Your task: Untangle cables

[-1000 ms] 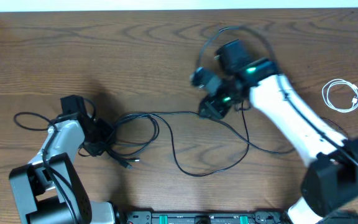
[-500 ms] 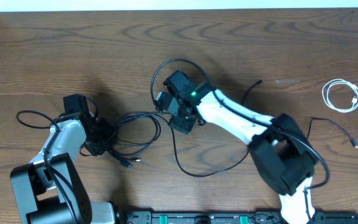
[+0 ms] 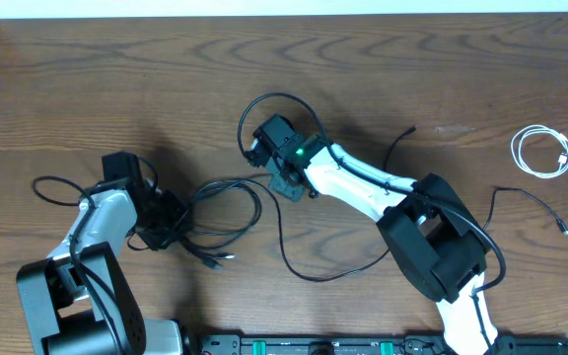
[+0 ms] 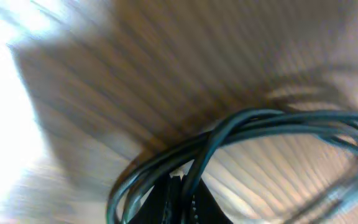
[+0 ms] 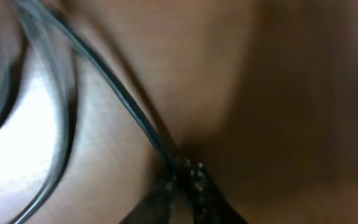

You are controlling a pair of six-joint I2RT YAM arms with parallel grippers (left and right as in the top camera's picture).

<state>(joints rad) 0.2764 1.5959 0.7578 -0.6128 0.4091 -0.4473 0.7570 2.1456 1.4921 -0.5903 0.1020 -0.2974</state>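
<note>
Nearest to us, on the brown worktop [image 3: 87, 89] with its wavy wood grain, one thin strand of the black cables [image 3: 227, 205] makes a wide, loose curve. Two small plug ends lie just beside the tangle, on its near side.

A little farther, at the left, the left hand [image 3: 161, 219] sits low over the knot, where several glossy round strands cross and loop over each other. In the left wrist view, which is quite blurred, its dark fingers [image 4: 166, 202] are pressed together into a point, and a bundle of strands runs into this point. The left hand [image 4: 179, 190] seems to pinch them.

Near the middle, the right hand [image 3: 289, 185], on a smooth white arm with black joints, is down at the worktop where a strand leaves the tangle. The right wrist view is also blurred. There the right hand [image 5: 188, 177] has its tips close together around one thin strand that comes in from the upper left.

At the right, a single black strand lies apart. Farther still, the white cable [image 3: 542, 153] rests in a small round coil, well apart from both hands.
</note>
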